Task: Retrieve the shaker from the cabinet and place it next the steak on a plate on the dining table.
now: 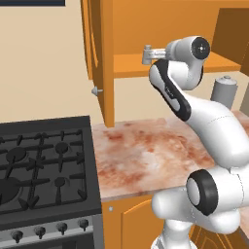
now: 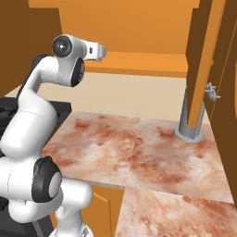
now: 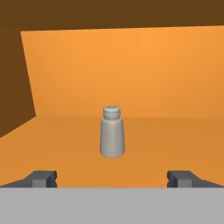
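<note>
The shaker (image 3: 112,131), a small grey cylinder with a narrower ribbed cap, stands upright on the orange shelf of the cabinet (image 3: 131,70). My gripper (image 3: 113,178) is open and level with it, a short way in front. Its fingertips (image 3: 43,178) sit wide to either side and touch nothing. From the base views, my hand (image 1: 147,53) reaches into the open cabinet (image 1: 131,63) at shelf height. The steak, the plate and the dining table are out of view.
The cabinet's open door (image 1: 99,58) with a silver knob (image 1: 96,90) hangs left of my hand. A second door (image 2: 203,65) stands open on the right. A tall grey canister (image 1: 223,91) sits on the marbled worktop (image 1: 146,155) beside the black stove (image 1: 44,165).
</note>
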Controlling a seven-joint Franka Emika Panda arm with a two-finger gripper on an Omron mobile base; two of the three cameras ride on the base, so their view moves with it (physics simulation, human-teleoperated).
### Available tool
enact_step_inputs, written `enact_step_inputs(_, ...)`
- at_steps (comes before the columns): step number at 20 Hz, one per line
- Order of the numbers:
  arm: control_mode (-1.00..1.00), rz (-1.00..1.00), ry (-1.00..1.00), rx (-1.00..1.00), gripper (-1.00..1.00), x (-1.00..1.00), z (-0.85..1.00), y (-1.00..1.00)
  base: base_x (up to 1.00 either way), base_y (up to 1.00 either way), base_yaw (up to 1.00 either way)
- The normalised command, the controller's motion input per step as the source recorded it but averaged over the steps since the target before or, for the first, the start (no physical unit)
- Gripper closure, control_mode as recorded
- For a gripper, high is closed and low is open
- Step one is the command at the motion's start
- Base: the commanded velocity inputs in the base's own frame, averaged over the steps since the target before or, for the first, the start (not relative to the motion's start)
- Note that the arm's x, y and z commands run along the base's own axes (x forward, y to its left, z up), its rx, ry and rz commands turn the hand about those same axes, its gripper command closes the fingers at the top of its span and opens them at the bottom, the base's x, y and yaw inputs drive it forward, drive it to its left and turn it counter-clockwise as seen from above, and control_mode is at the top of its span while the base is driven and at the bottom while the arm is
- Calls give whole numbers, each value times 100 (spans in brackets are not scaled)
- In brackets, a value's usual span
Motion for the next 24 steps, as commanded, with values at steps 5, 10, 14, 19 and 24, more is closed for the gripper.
enact_step_inputs(5, -100, 0, 0, 0, -100, 29, 0, 0, 0, 0, 0)
enact_step_inputs(10, -100, 0, 0, 0, -100, 36, 0, 0, 0, 0, 0)
enact_step_inputs(14, -100, 0, 0, 0, -100, 38, 0, 0, 0, 0, 0)
enact_step_inputs(19, -100, 0, 0, 0, -100, 28, -1, 2, 0, 0, 0)
enact_step_inputs(24, -100, 0, 0, 0, -100, 27, -5, 2, 0, 0, 0)
